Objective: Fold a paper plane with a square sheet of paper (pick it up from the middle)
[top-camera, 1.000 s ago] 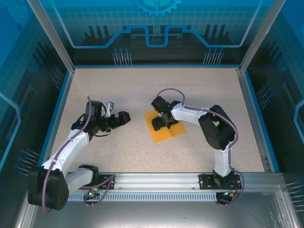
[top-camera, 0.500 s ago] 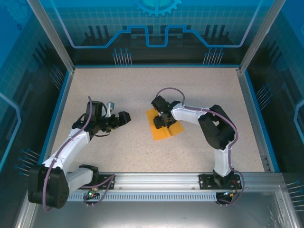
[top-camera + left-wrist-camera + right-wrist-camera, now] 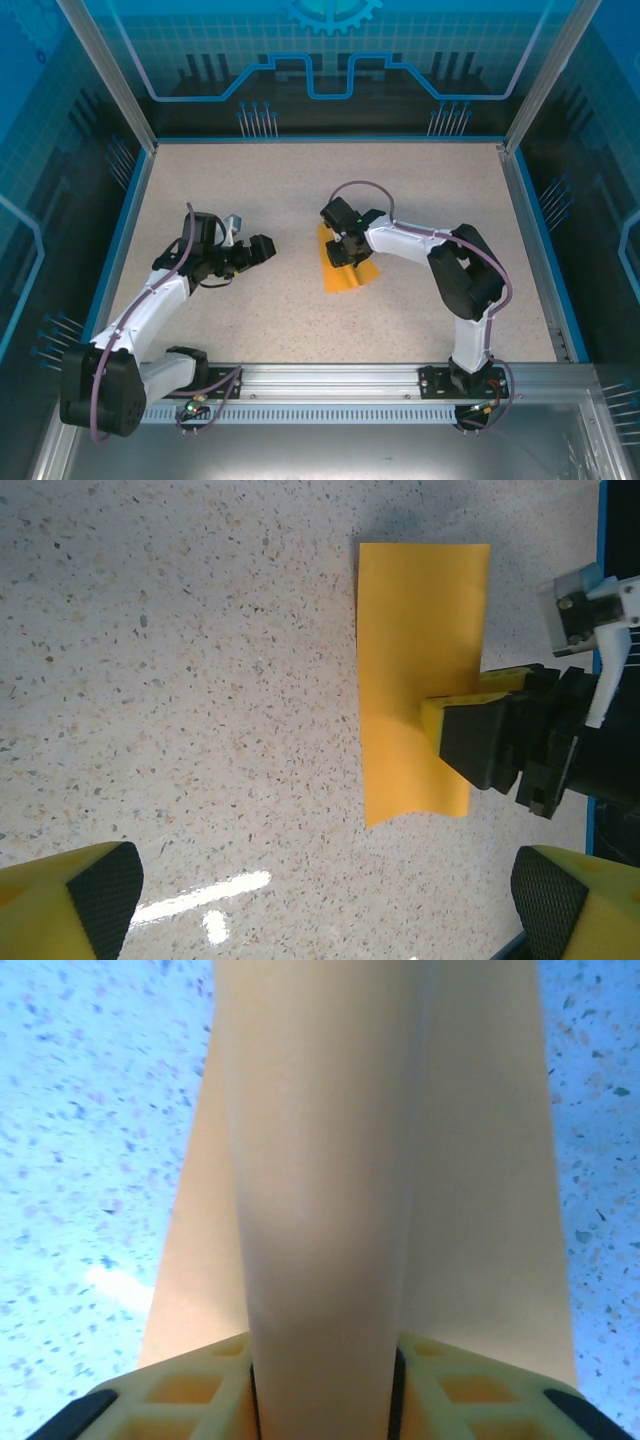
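The right gripper (image 3: 325, 1390) pinches the square sheet of paper (image 3: 320, 1160) at its middle, a raised ridge squeezed between its narrowed fingers. The left gripper (image 3: 250, 238) hangs wide open and empty, the sheet lying ahead, apart from its fingertips.

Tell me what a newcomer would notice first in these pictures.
The bright orange-yellow sheet of paper at mid-table stands out against the pale speckled table. The right gripper pinches its middle up into a ridge, while the left gripper hovers open just to its left.
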You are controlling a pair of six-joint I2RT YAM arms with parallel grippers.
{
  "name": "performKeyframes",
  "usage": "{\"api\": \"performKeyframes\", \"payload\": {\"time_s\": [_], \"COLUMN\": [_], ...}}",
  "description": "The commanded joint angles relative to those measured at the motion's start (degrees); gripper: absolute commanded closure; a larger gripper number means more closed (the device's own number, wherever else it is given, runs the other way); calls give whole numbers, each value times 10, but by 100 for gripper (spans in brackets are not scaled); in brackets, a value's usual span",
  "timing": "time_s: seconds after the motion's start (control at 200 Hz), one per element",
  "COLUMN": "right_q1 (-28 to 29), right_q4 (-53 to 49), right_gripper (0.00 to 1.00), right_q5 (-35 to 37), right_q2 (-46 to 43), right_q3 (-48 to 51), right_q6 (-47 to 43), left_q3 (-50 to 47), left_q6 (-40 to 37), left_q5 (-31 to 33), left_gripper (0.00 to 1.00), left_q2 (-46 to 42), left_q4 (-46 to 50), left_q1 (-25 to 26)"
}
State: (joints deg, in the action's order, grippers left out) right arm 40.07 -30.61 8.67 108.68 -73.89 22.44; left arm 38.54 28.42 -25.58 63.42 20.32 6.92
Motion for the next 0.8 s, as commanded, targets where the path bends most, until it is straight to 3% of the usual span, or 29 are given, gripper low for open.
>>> {"api": "performKeyframes", "payload": {"time_s": [0.0,0.155,0.45,0.665,0.795], "right_q1": [-7,-8,-45,-73,-86], "right_q4": [-12,14,228,340,367], "right_gripper": [68,70,71,71,71], "right_q5": [-35,-110,-331,-396,-414], "right_q2": [-36,-80,-153,-133,-126], "right_q3": [-11,-12,75,174,213], "right_q6": [4,28,170,219,217], "left_q3": [27,57,117,117,115], "left_q6": [-13,-29,-28,5,13], "left_q5": [-10,9,8,-41,-38], "left_gripper": [1,1,1,1,1], "left_q2": [-3,-14,-44,-27,1], "left_q4": [20,65,111,69,47], "left_q1": [-2,-2,-2,2,26]}}
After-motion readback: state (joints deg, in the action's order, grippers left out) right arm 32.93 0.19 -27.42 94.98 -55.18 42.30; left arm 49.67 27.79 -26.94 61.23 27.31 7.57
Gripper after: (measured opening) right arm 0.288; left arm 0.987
